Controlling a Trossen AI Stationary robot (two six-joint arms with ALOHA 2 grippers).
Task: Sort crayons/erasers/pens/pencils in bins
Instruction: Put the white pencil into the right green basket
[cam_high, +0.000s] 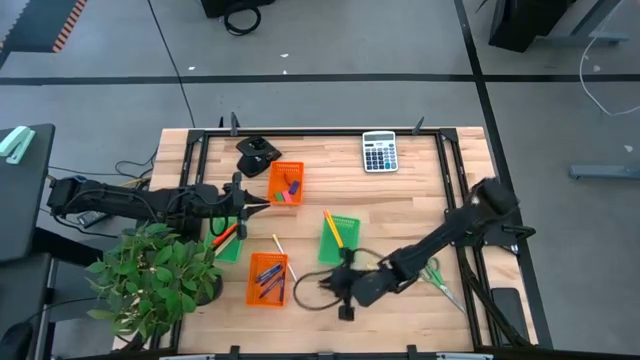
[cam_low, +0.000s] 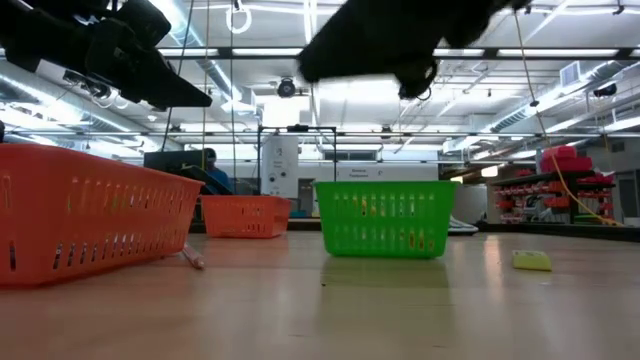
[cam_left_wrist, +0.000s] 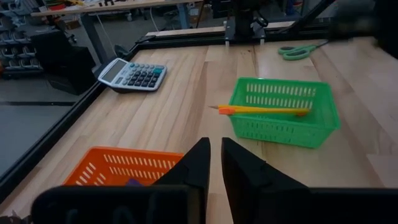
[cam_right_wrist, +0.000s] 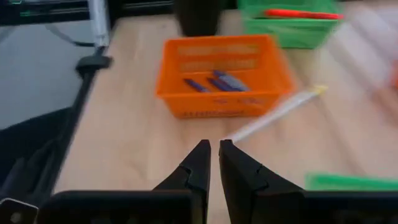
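Overhead view of the bench (cam_high: 420, 200) with four bins. The orange bin (cam_high: 286, 183) at 12 o'clock held erasers (cam_high: 288, 192). The orange bin (cam_high: 267, 279) at 7 o'clock held pens (cam_high: 267, 274). The green bin (cam_high: 340, 238) at centre carried pencils (cam_high: 332, 228) across its rim. A second green bin (cam_high: 229, 247) at 9 o'clock carried crayons (cam_high: 224, 238), partly hidden behind the plant (cam_high: 155, 275). One pale pencil (cam_high: 283, 256) lay on the bench between the pen bin and the centre green bin.

The left end effector (cam_high: 262, 204) hovered just beside the eraser bin, fingers (cam_left_wrist: 198, 167) nearly together and holding nothing. The right end effector (cam_high: 318, 285) hovered at 6 o'clock, near the pen bin, fingers (cam_right_wrist: 199, 163) likewise nearly together and empty.

A calculator (cam_high: 379, 152) sat at 1 o'clock; scissors (cam_high: 436, 275) lay at 4 o'clock.
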